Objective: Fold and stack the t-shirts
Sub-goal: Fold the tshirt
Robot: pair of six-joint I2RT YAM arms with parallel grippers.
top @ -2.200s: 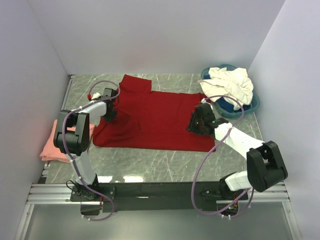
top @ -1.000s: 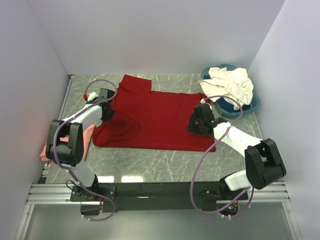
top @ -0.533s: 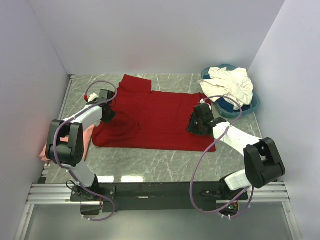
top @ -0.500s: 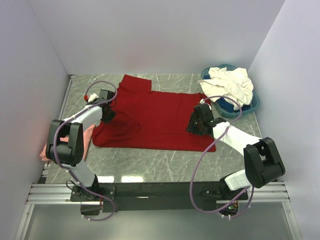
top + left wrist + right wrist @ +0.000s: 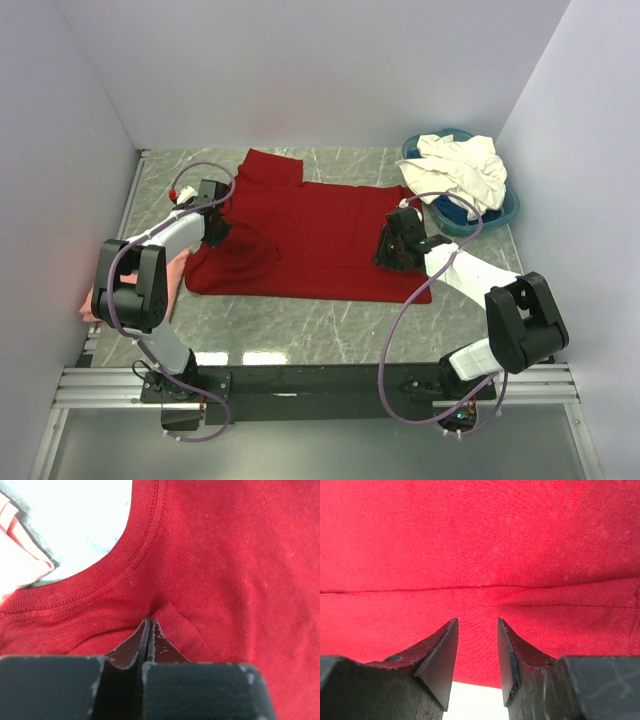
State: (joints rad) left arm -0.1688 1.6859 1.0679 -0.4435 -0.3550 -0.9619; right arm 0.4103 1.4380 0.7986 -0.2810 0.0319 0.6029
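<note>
The deep red t-shirt [image 5: 310, 235] lies spread flat on the marble table. At its left edge, by the curved collar [image 5: 125, 555], my left gripper [image 5: 220, 232] [image 5: 150, 622] is shut, and a small pleat of red cloth puckers at its tips. Over the shirt's right edge my right gripper [image 5: 390, 250] [image 5: 477, 622] stands open, its fingers astride the hem with red cloth [image 5: 480, 540] ahead and bare table between them. A salmon-pink t-shirt [image 5: 95, 300] [image 5: 15, 565] lies folded at the left wall. Cream-white t-shirts [image 5: 460, 170] are heaped at the back right.
The cream-white heap sits in a round blue basin [image 5: 503, 213] in the back right corner. White walls close in the table on three sides. A bare strip of marble [image 5: 320, 325] runs between the red shirt and the arms' base rail [image 5: 320, 385].
Since the earliest frame the left arm's elbow has swung out toward the left wall, its gripper staying at the shirt's left edge. The right arm has hardly moved.
</note>
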